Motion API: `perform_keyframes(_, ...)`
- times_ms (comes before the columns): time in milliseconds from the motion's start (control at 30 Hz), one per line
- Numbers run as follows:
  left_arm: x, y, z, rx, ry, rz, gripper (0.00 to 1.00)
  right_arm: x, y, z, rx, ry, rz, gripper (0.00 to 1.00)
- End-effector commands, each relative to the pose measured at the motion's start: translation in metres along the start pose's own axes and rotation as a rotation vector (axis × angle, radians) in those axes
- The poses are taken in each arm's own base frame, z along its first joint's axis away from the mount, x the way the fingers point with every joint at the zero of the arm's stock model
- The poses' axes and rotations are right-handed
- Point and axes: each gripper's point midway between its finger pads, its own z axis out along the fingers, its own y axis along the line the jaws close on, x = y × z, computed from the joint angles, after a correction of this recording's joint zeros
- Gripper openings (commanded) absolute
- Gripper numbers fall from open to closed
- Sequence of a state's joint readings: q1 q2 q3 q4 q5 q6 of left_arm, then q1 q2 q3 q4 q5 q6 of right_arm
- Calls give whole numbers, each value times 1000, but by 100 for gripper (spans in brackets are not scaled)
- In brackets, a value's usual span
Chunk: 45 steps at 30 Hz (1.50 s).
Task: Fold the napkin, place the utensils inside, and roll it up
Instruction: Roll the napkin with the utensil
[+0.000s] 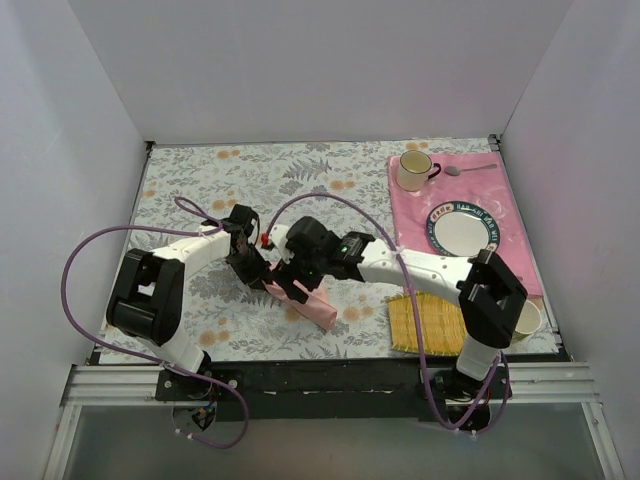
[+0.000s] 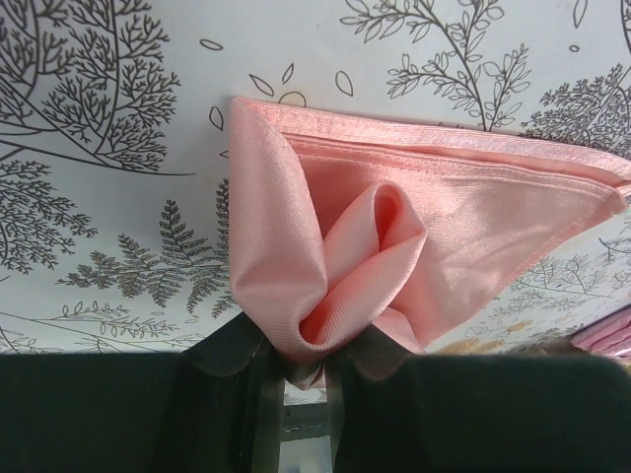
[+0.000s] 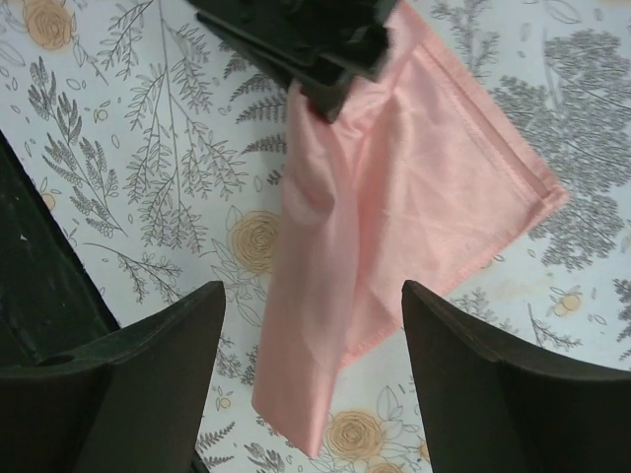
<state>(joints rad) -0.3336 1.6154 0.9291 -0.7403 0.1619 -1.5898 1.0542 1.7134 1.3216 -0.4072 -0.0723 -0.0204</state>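
Note:
The napkin (image 1: 318,308) is a glossy salmon-pink cloth, folded and partly lifted off the flowered table near the front centre. My left gripper (image 2: 306,347) is shut on a bunched fold of the napkin (image 2: 414,212), whose flat part spreads over the table beyond it. My right gripper (image 3: 311,291) hovers open just above the napkin (image 3: 394,197), with its hanging folded end between the wide-apart fingers and touching neither. The left gripper (image 3: 306,44) shows at the top of the right wrist view, pinching the cloth. In the top view both grippers (image 1: 262,278) (image 1: 297,285) meet over the napkin. A spoon is in view at the right.
A deeper pink placemat (image 1: 520,250) at the right carries a cream mug (image 1: 413,170), an all-silver spoon (image 1: 470,168) and a round plate (image 1: 462,230). A bamboo mat (image 1: 430,322) lies near the front right, with a white cup (image 1: 527,318) beside it.

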Motion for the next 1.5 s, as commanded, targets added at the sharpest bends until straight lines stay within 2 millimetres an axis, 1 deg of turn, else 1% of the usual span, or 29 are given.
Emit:
perform_keyframes(0, 6, 37, 13, -168, 17, -1, 0, 5, 2, 22, 92, 24, -120, 78)
perform_keyframes(33, 8, 40, 16, -188, 31, -4, 0, 9, 4, 31, 100, 47, -141, 78)
perform_keyframes(133, 9, 47, 18, -242, 55, -19, 0, 22, 4, 45, 137, 87, -173, 76)
perform_keyframes(167, 10, 47, 19, -248, 62, -17, 0, 29, 3, 47, 142, 100, -184, 75)
perform_keyframes(333, 13, 52, 21, -295, 102, -20, 0, 45, -1, 56, 204, 128, -225, 70)
perform_keyframes(433, 11, 48, 21, -300, 106, -18, 0, 56, -3, 59, 231, 151, -246, 60)
perform_keyframes(467, 9, 46, 21, -297, 104, -19, 0, 57, -4, 61, 235, 148, -249, 53)
perform_keyframes(533, 9, 46, 22, -305, 111, -14, 0, 64, -5, 63, 239, 156, -253, 50)
perform_keyframes(567, 7, 44, 21, -302, 111, -12, 0, 63, -5, 64, 237, 145, -255, 44)
perform_keyframes(633, 8, 43, 22, -307, 118, -4, 0, 69, -3, 67, 225, 152, -253, 35)
perform_keyframes(667, 6, 43, 22, -307, 116, 5, 0, 71, -3, 69, 219, 155, -252, 23)
perform_keyframes(767, 2, 37, 21, -283, 110, 44, 0, 80, 2, 76, 155, 176, -234, 5)
perform_keyframes(800, -1, 33, 20, -274, 100, 54, 0, 82, 8, 79, 112, 178, -226, 3)
perform_keyframes(833, -4, 31, 17, -266, 87, 66, 0, 85, 8, 80, 96, 183, -210, 1)
perform_keyframes(867, -8, 27, 16, -252, 73, 73, 5, 86, 10, 81, 73, 184, -201, 1)
perform_keyframes(900, -10, 23, 14, -238, 62, 88, 9, 90, 18, 83, 12, 193, -185, 1)
perform_keyframes(933, -14, 21, 11, -231, 44, 94, 14, 91, 14, 82, 7, 195, -165, 1)
perform_keyframes(967, -15, 19, 9, -223, 37, 101, 19, 91, 20, 83, -42, 191, -140, 1)
perform_keyframes(1000, -17, 17, 7, -219, 29, 110, 27, 93, 31, 83, -121, 193, -113, 1)
perform_keyframes(1067, -25, 9, 2, -200, -2, 121, 35, 95, 29, 82, -175, 202, -48, 1)
perform_keyframes(1100, -28, 7, -1, -192, -14, 126, 41, 100, 38, 82, -255, 217, -16, 1)
perform_keyframes(1133, -32, 1, -5, -177, -34, 133, 44, 103, 34, 81, -279, 234, 21, 1)
perform_keyframes(1167, -36, -2, -10, -165, -54, 134, 47, 104, 35, 81, -307, 237, 42, 1)
perform_keyframes(1200, -39, -6, -14, -150, -67, 133, 49, 106, 42, 80, -370, 247, 79, 1)
perform_keyframes(1233, -42, -8, -19, -140, -79, 128, 52, 107, 37, 79, -385, 250, 112, 1)
perform_keyframes(1300, -49, -15, -33, -105, -111, 122, 55, 109, 41, 76, -454, 261, 174, 1)
perform_keyframes(1333, -57, -12, -38, -116, -146, 111, 58, 110, 37, 76, -467, 262, 204, 1)
perform_keyframes(1433, -70, -12, -64, -71, -222, 74, 61, 116, 37, 76, -543, 281, 279, 1)
perform_keyframes(1467, -72, -11, -68, -57, -237, 66, 64, 117, 38, 75, -551, 298, 316, 1)
